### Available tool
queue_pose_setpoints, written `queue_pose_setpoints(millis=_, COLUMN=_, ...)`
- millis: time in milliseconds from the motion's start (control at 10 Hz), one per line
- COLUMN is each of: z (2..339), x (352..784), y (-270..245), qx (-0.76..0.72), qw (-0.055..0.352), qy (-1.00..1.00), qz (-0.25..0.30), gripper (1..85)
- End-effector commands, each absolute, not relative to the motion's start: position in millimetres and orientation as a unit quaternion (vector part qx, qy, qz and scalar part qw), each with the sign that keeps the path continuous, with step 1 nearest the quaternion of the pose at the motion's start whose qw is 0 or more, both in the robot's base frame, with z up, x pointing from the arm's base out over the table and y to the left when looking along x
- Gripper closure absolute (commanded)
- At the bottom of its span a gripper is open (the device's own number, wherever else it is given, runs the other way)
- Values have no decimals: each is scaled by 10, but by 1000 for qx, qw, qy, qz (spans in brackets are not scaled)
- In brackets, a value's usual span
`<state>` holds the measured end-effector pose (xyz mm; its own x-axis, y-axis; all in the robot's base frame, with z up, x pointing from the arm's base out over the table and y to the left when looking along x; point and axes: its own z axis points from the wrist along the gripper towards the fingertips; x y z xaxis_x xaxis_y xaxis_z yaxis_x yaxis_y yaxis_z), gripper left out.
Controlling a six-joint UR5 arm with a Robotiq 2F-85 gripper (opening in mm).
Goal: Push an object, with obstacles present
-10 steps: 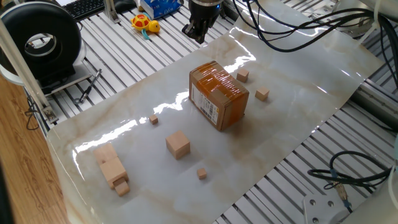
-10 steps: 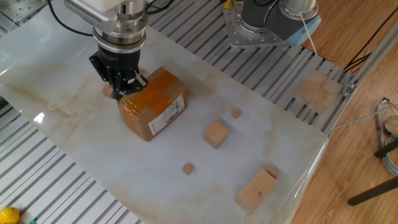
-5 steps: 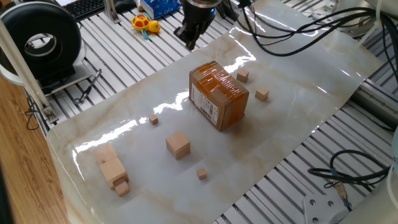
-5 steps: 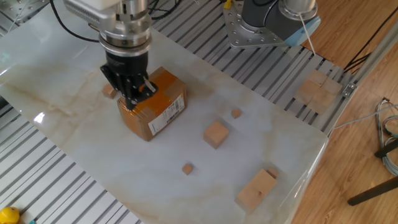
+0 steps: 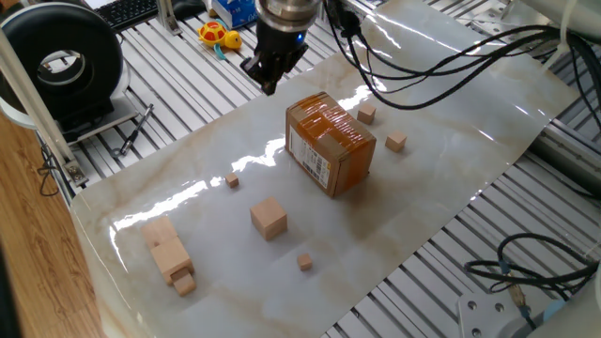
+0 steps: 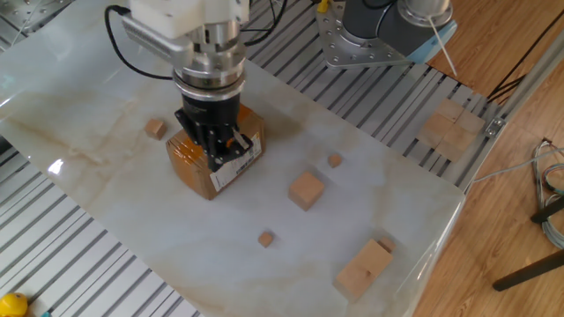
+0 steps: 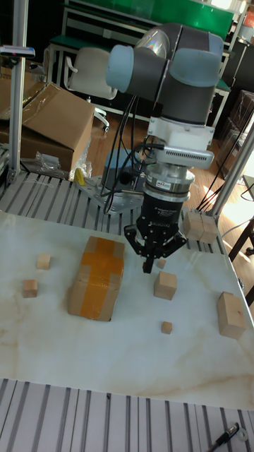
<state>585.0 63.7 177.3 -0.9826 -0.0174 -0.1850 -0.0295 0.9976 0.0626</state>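
Observation:
The object, a tiny light-wood cube [image 5: 232, 180] [image 6: 335, 160], lies on the marble sheet beyond the mid-sized wood cube [image 5: 269, 218] [image 6: 307, 190] [image 7: 166, 284]. My gripper [image 5: 266, 83] [image 6: 220, 151] [image 7: 150, 267] hangs above the sheet with its fingers shut and nothing between them. It covers part of the brown taped cardboard box [image 5: 329, 145] [image 6: 187, 163] [image 7: 97, 282] in the other fixed view. In the tall fixed view its tip sits just left of the object [image 7: 162, 263]. Stacked wood blocks [image 5: 169, 253] [image 6: 364, 267] [image 7: 231, 314] lie at one end.
More small cubes lie about: two beside the box [image 5: 366, 114] [image 5: 396, 142], one near the front [image 5: 305, 262] [image 6: 265, 239] [image 7: 166, 327]. A black round device [image 5: 61, 61] and a toy [image 5: 219, 36] sit off the sheet. The robot base [image 6: 379, 26] and cables border it.
My gripper has travelled sideways over the box toward the end with the mid-sized cube, staying shut. No object on the sheet has moved.

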Motion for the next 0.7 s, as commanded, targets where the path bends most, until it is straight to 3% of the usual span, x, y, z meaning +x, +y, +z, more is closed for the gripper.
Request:
queue_pose_setpoints(millis=0, z=1642, x=5748, y=868, qx=-14, qw=70, qy=996, qz=49, gripper=843)
queue_pose_setpoints(millis=200, z=1336, x=5882, y=1281, qx=7, qw=88, qy=995, qz=46, gripper=843)
queue_pose_setpoints(millis=600, z=1251, x=5818, y=1199, qx=-28, qw=77, qy=997, qz=14, gripper=843)
